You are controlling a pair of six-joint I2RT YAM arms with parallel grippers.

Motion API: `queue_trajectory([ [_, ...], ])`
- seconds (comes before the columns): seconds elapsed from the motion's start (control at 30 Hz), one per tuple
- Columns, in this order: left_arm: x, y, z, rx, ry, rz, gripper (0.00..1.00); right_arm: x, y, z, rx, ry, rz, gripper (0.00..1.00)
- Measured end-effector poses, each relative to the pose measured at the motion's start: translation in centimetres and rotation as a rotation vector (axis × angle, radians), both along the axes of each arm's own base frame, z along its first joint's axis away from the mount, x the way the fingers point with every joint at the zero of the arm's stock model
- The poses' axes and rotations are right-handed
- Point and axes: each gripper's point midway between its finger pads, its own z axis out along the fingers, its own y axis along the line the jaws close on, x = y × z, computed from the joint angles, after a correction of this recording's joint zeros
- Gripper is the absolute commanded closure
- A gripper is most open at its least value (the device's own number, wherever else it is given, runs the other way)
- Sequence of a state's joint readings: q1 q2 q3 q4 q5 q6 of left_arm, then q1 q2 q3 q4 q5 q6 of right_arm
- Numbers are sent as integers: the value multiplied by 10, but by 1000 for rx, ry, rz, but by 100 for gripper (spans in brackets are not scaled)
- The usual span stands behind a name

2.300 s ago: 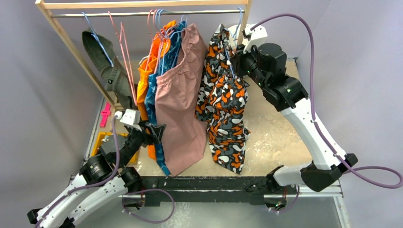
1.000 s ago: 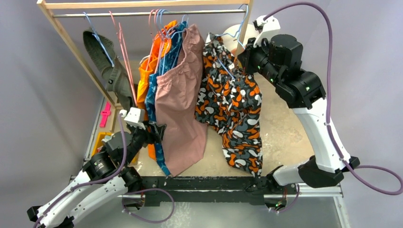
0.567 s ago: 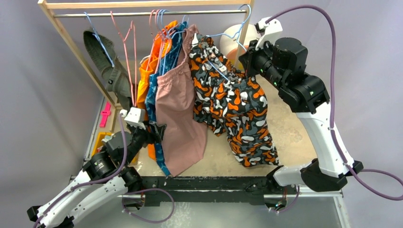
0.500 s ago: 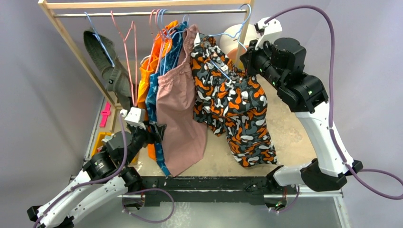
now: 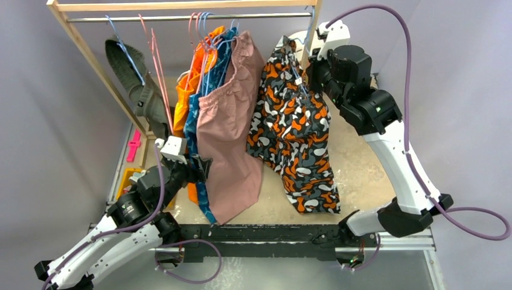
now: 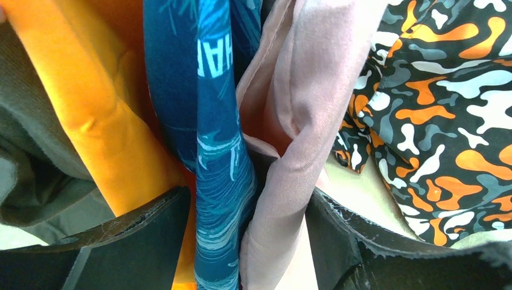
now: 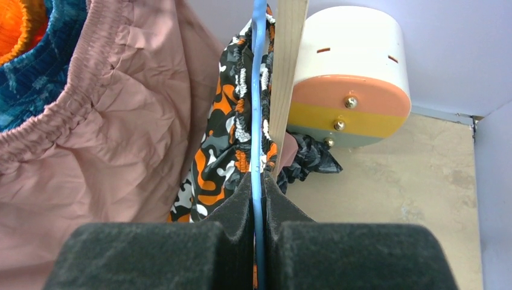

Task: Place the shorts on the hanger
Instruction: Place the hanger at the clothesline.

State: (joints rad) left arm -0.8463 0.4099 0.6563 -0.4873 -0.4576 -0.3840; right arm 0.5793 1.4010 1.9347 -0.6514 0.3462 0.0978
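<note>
The shorts (image 5: 293, 127), camouflage-printed in orange, black, grey and white, hang draped over the light-blue wire hanger (image 5: 296, 67) at the right end of the rack. My right gripper (image 5: 309, 63) is beside the rack's right wooden post (image 5: 314, 24). In the right wrist view the gripper (image 7: 258, 187) is shut on the hanger's wire (image 7: 258, 90), with the shorts (image 7: 223, 151) just beyond. My left gripper (image 6: 247, 229) stands open low down, and a blue garment (image 6: 220, 211) and the dusty-pink shorts (image 6: 284, 199) hang between its fingers (image 6: 139, 229).
Pink shorts (image 5: 232, 139), orange shorts (image 5: 187, 96), a blue garment (image 5: 196, 133) and a dark green garment (image 5: 136, 84) hang on the rail (image 5: 181, 18) with pink-red and light-blue hangers (image 5: 158, 72). A round white, orange and yellow container (image 7: 353, 78) sits behind the post. A yellow tray (image 5: 130, 178) lies at the left.
My right arm has swung the hanger and shorts back right toward the post, and the shorts now hang straighter. The left arm has not moved.
</note>
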Motion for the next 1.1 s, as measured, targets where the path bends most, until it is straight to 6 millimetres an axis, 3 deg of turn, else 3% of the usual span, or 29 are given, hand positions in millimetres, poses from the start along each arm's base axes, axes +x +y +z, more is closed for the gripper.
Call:
queue_trajectory([
  [0.13,0,0,0,0,1,0,32,8,6,-4,5,4,0,100],
  [0.17,0,0,0,0,1,0,32,9,8,-6,5,8,4,94],
  [0.3,0,0,0,0,0,0,32,9,19,-10,23,22,58,47],
  [0.37,0,0,0,0,0,0,32,6,28,-9,41,21,113,35],
  [0.47,0,0,0,0,0,0,32,-5,41,-8,73,21,206,25],
  [0.63,0,0,0,-1,0,1,31,-36,43,9,136,-12,298,25],
  [0.87,-1,1,3,-19,-5,3,31,-77,-6,31,213,-137,189,32],
  [1.0,-3,2,11,-41,-6,5,31,-81,-36,41,244,-188,52,40],
  [1.1,-6,6,35,-71,-30,5,31,-74,-46,42,247,-199,-25,45],
])
